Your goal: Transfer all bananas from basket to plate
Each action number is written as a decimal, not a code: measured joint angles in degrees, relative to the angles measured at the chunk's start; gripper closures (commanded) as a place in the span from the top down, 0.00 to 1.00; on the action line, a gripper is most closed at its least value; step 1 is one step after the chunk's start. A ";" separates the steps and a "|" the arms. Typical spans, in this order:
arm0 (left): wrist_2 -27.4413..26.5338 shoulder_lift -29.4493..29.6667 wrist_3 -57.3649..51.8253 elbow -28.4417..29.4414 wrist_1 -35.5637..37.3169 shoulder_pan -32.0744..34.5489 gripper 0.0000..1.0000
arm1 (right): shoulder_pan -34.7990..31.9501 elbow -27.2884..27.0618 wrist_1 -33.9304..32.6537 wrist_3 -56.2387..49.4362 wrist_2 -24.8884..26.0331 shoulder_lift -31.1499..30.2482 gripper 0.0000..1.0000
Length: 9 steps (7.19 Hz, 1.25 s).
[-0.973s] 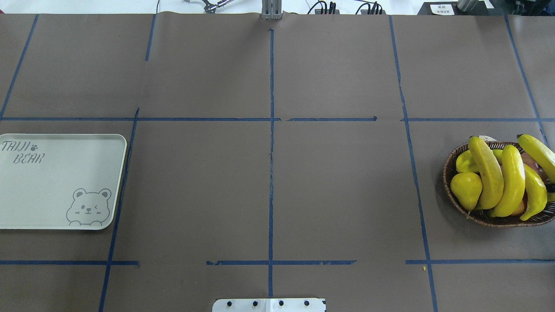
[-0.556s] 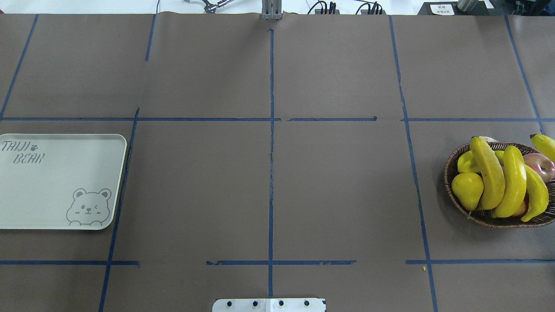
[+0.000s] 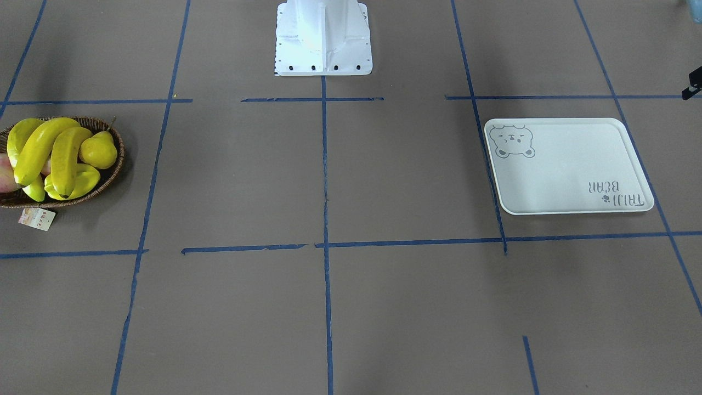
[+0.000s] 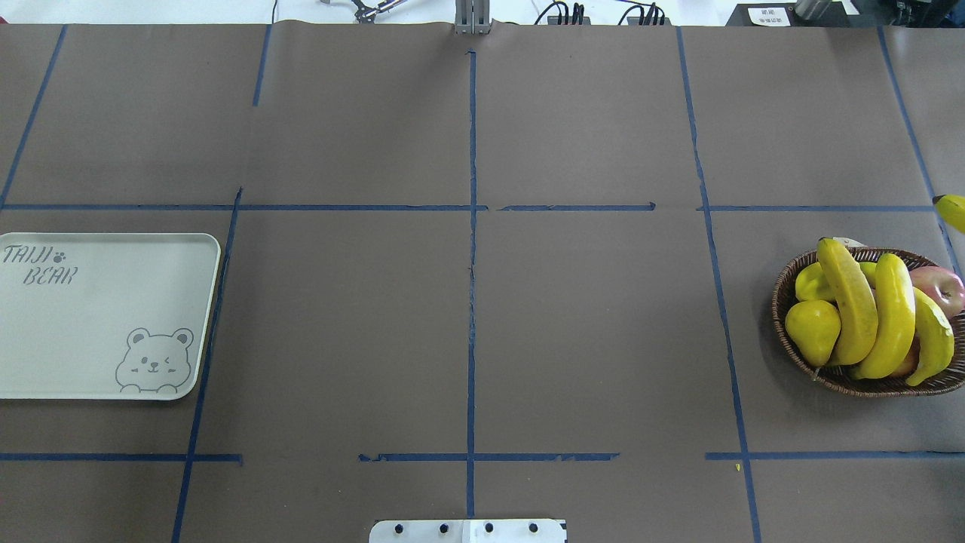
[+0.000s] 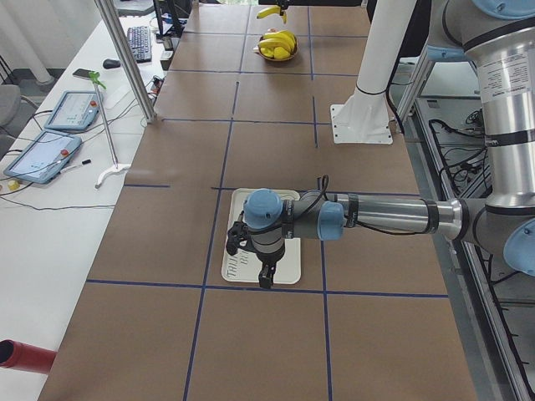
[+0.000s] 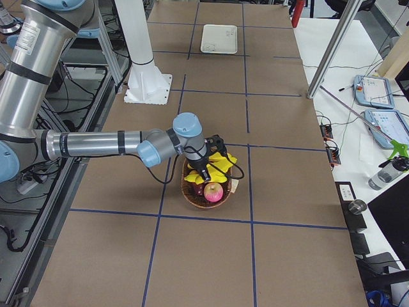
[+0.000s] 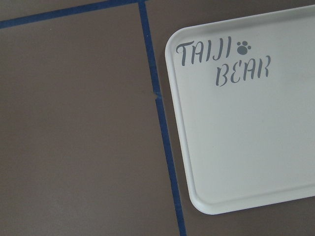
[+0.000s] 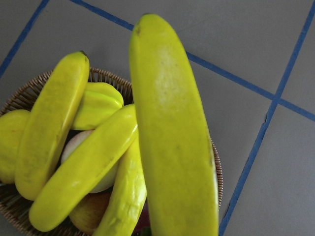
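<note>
three bananas are lying across the basket at the right end of the table, sitting on top of a pear, a starfruit and a red apple. the fourth banana is hanging up off the pile. it's filling the middle of my right wrist cam lengthwise, with the basket below it. in the overhead only its end with the dark tip is poking in at the right edge, apart from the basket rim.

my right gripper is pointing down over the basket in the side view, but it's too small there and i can't tell how its fingers are standing. the plate is sitting well apart at the other end of the table, bear print facing up. my left gripper is hovering over one edge of the plate, and i can't tell whether that one's wide or narrow either. the basket's paper tag is lying on the table just beside the rim.
</note>
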<state>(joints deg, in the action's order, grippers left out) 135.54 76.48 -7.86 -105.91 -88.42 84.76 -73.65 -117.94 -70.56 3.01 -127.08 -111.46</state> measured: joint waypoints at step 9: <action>0.61 10.63 8.50 1.79 -10.50 -2.87 1.00 | 26.98 -2.62 -11.59 45.15 3.12 32.91 0.04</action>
<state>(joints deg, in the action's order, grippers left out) 136.16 87.11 0.64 -104.12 -98.92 81.88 -46.67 -120.56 -82.15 48.16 -123.96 -78.55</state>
